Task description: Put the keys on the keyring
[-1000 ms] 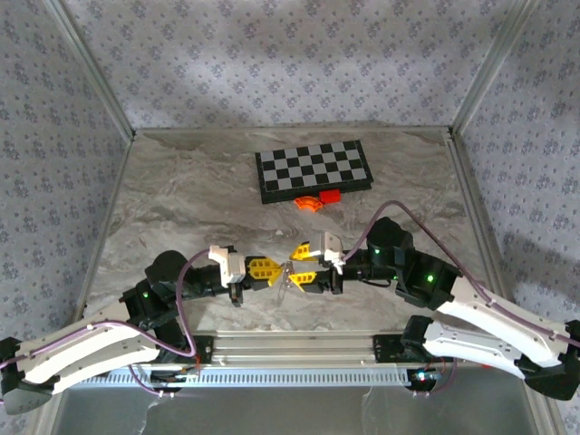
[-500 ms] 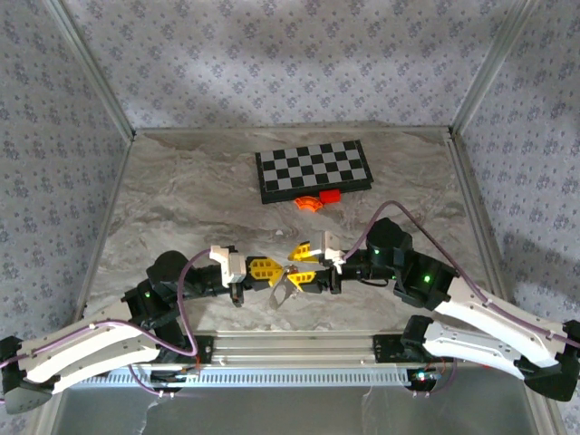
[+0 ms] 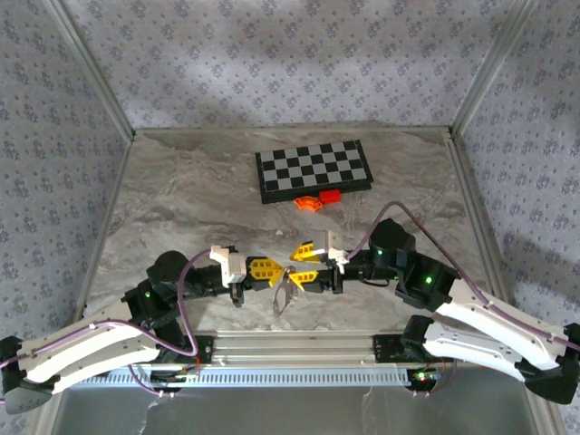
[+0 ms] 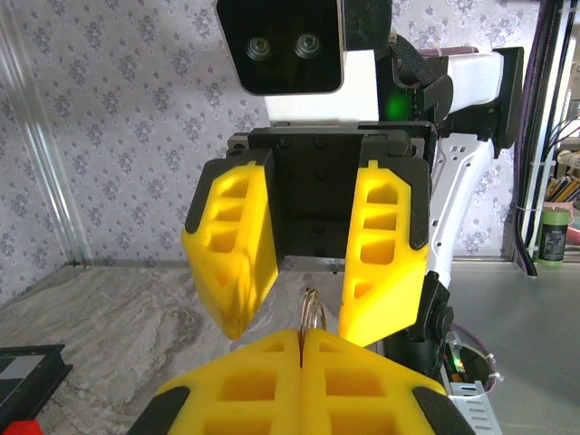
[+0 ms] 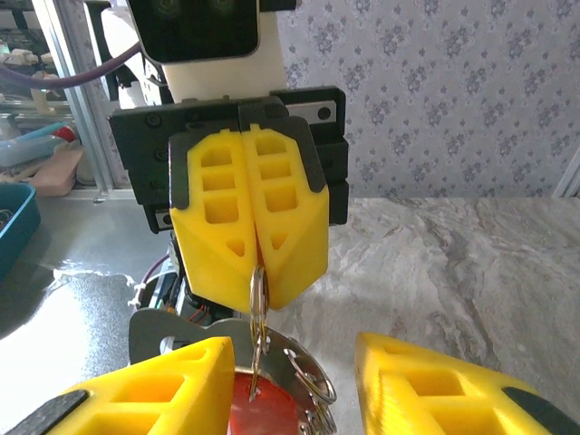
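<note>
Keyring (image 3: 285, 294) hangs as a pale loop between the two grippers near the front edge of the table (image 3: 181, 199) in the overhead view. It dangles from the tips of the left gripper (image 3: 275, 271), whose yellow fingers are pressed together on it. The right gripper (image 3: 294, 266) faces it tip to tip with its fingers spread. Well behind them a chessboard (image 3: 313, 172) lies toward the back of the table, with an orange curved piece (image 3: 308, 203) and a red block (image 3: 330, 195) just beside its near edge. From the left wrist, the left fingers (image 4: 245, 381) meet flat along a seam and a thin silvery arc of the keyring (image 4: 311, 313) rises from it. The right gripper's fingers (image 4: 236, 263) stand apart on either side of that arc. From the right wrist, the left gripper (image 5: 256, 272) pinches the top of the keyring (image 5: 258, 308), which hangs straight down from its closed tips. By its lower end are a key (image 5: 263, 408) with a red head, a smaller ring (image 5: 313, 385) and a flat silvery tab (image 5: 154, 331); whether the key is threaded on cannot be told. The red head lies in the gap between the right fingers (image 5: 154, 399), close to one and clear of the other.
</note>
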Controlling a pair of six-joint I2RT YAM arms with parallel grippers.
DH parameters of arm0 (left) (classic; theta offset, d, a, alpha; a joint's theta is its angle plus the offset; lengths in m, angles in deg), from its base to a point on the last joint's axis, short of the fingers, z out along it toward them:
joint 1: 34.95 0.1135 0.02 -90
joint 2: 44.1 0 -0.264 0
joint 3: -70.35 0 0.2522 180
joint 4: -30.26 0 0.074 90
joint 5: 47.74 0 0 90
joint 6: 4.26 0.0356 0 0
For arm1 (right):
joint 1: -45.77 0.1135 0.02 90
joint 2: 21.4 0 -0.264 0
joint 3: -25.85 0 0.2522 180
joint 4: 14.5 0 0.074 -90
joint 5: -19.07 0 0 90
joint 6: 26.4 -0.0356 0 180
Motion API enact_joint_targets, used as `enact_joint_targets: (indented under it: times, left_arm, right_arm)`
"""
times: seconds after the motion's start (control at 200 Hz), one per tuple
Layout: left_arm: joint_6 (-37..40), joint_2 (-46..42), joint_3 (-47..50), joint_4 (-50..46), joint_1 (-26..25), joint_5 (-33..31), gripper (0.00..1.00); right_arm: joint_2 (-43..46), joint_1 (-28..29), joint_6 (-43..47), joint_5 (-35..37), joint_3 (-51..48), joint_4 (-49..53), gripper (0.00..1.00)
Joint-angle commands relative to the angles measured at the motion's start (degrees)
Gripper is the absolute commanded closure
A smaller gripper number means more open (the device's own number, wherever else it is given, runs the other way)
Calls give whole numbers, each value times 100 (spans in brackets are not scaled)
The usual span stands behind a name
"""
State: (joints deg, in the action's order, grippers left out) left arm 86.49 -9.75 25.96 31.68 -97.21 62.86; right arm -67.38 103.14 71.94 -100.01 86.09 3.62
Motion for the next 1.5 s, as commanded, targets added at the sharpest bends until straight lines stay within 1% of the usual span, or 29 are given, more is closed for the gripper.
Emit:
enact_joint_targets:
  times: [0.0, 0.455, 0.83, 0.95, 1.244, 1.494]
  left_arm:
    - [-16, -25, -103, 205, 3, 32, 100]
    - [36, -18, -189, 116, 4, 75, 100]
    - [64, 24, -204, 165, 3, 102, 100]
    - [58, 57, -210, 187, 4, 106, 100]
    - [54, 48, -198, 199, 3, 107, 100]
    - [47, 6, -189, 181, 3, 76, 100]
  right_arm:
    - [130, -32, -36, -200, -86, -211, 60]
    - [195, -56, 29, -410, -132, -423, 58]
    - [75, -54, 37, -384, -106, -392, 57]
    - [24, -61, 43, -337, -77, -339, 62]
    - [-75, -59, 78, -152, -36, -209, 76]
    - [-62, -59, 80, -123, -58, -140, 75]
